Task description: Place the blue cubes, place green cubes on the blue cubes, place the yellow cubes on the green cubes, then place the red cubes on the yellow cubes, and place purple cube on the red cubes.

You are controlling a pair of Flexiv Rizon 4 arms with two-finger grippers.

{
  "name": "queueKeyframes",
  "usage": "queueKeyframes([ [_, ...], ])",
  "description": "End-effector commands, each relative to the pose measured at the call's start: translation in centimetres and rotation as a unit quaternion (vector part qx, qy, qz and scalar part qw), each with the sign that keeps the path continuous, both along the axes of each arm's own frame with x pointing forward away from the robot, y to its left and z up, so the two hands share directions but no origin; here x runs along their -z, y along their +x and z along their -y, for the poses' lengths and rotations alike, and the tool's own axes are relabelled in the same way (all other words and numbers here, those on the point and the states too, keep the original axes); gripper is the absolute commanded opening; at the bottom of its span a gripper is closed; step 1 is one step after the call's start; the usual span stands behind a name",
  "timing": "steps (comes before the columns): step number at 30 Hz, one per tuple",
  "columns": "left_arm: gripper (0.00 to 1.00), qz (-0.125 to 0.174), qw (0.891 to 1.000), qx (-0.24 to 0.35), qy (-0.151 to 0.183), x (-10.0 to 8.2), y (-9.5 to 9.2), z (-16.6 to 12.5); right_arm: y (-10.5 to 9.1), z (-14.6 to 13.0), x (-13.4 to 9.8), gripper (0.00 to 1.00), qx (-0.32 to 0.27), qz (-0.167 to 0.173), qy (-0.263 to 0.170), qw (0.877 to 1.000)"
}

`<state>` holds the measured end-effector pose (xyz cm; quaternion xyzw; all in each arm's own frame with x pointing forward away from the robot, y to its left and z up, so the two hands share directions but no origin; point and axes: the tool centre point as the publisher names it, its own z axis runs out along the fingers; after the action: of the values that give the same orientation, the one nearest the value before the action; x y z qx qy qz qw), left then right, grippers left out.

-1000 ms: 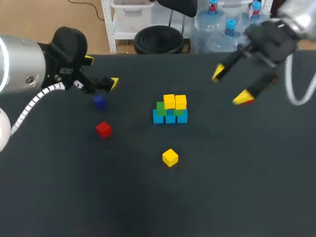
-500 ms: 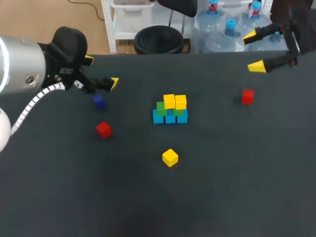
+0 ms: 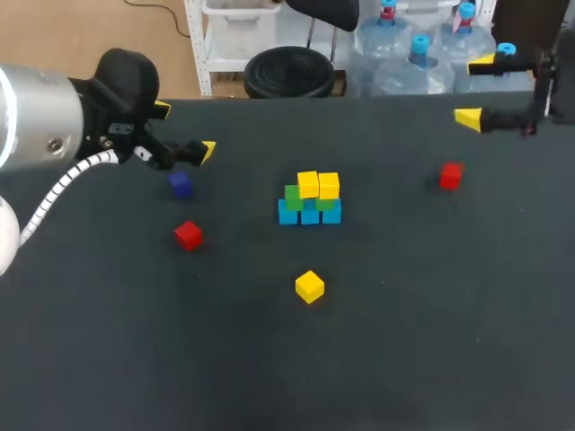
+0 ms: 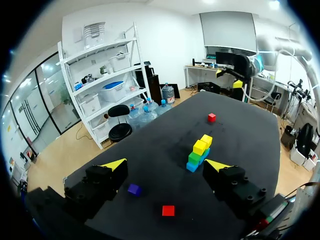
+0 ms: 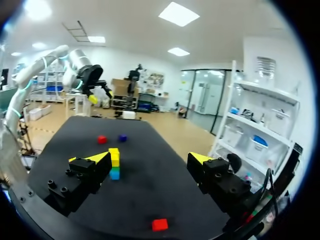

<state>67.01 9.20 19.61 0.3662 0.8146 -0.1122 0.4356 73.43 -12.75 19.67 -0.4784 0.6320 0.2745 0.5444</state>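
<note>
Hovering near the far table edge (image 3: 359,101), left hand (image 3: 185,130) and right hand (image 3: 474,91) gape.

On the dark surface (image 3: 413,323), blue cubes (image 3: 310,215) carry green cubes (image 3: 292,197) and yellow cubes (image 3: 318,185). A loose yellow cube (image 3: 310,286) lies nearer. A red cube (image 3: 188,235) and the purple cube (image 3: 180,184) sit left by the spread left fingers (image 3: 208,151). A second red cube (image 3: 451,176) sits right, near the spread right fingers (image 3: 467,118).
</note>
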Motion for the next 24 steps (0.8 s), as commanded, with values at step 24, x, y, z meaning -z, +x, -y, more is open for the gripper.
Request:
queueKeyframes([
  [24, 1.0, -0.018, 0.999, 0.037, 0.014, 0.8, -0.2, 1.2, -0.5, -0.4, 0.1, 1.0, 0.124, 0.041, 0.005, 0.991],
])
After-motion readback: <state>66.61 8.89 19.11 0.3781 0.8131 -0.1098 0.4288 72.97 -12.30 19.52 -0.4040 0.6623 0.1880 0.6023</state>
